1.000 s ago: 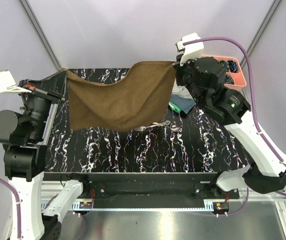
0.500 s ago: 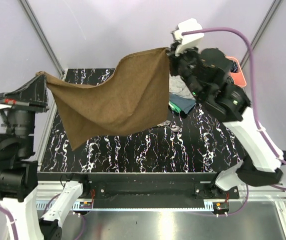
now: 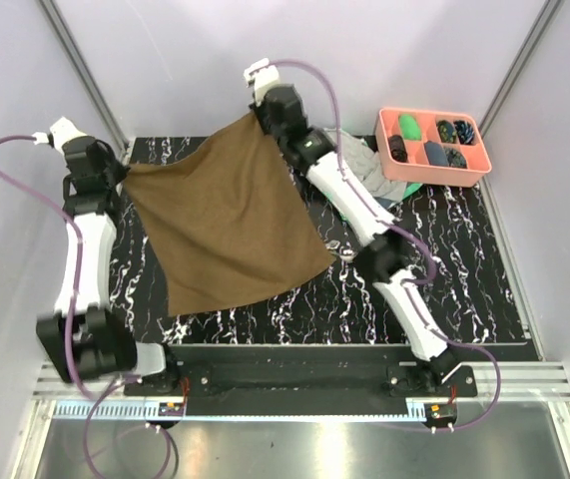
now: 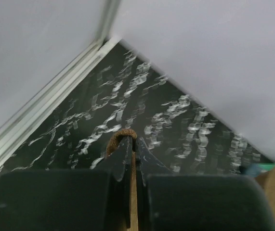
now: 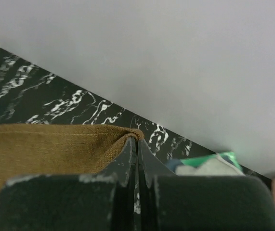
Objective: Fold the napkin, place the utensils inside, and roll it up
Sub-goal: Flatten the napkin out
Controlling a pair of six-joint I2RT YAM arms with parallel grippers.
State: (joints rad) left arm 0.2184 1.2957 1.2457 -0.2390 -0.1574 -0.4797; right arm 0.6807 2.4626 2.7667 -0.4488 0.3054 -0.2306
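Left hand (image 4: 131,140) pinching brown napkin (image 3: 227,225) corner near tabletop (image 3: 454,279) far-left corner. Right hand (image 5: 137,140) pinching neighbouring corner at far edge. Napkin stretched between them over tabletop's left half.

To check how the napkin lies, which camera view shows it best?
Top external: the whole napkin, spread between the left tool and right tool. Left wrist shows only a pinched corner; right wrist shows one corner and some edge.
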